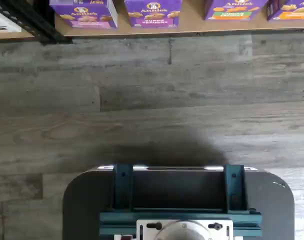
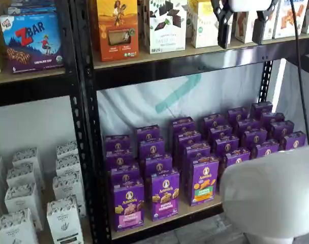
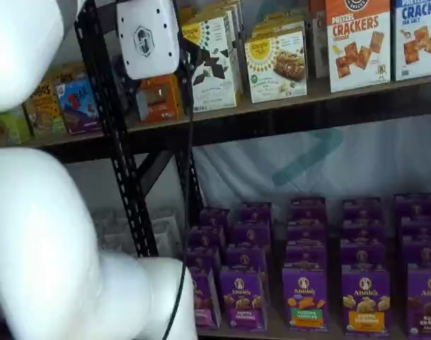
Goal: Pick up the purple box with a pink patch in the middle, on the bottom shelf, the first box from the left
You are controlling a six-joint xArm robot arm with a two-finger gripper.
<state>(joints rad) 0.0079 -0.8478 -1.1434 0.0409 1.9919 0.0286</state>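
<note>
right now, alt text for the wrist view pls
Looking down at a grey plank floor, with four purple Annie's cartons along the bottom shelf edge; the purple box with the pink patch is at one end. A dark mount with teal brackets fills the near edge.

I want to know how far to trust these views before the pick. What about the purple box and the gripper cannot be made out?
- Purple box: in a shelf view the white arm hides its left part.
- Same box, wrist view: top cut off by the picture's edge.
- Small print on its pink patch: too small everywhere.
- Gripper: body cut off by the edge; fingers apart.
</note>
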